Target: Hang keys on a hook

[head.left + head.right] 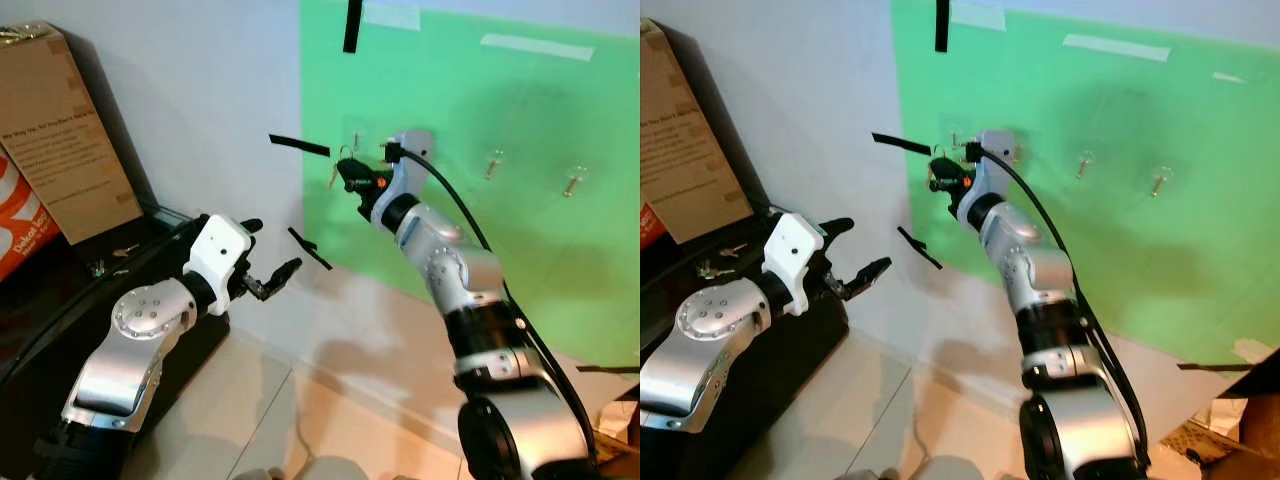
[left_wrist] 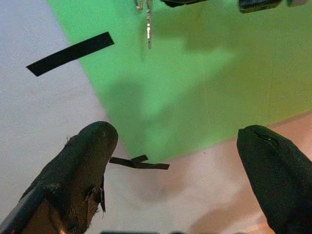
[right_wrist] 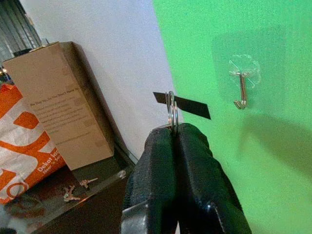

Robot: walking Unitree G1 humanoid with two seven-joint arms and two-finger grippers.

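My right gripper [image 1: 350,178] is raised against the green wall panel [image 1: 520,260], shut on a metal key ring [image 3: 170,109]. A key [image 1: 333,177] dangles below the ring. A clear stick-on hook [image 3: 241,87] sits on the green panel just beyond the ring, apart from it. Three more hooks [image 1: 492,163] [image 1: 573,181] are fixed further right on the panel. Lower and to the left, my left gripper [image 1: 272,246] stands open and holds nothing; in the left wrist view the key [image 2: 148,27] hangs above its fingers [image 2: 87,161].
A black cabinet [image 1: 60,310] stands at the left with a cardboard box [image 1: 65,130], an orange bag [image 1: 15,225] and some loose keys [image 1: 100,266] on it. Black tape strips [image 1: 298,146] [image 1: 310,248] mark the wall. The floor below is tiled.
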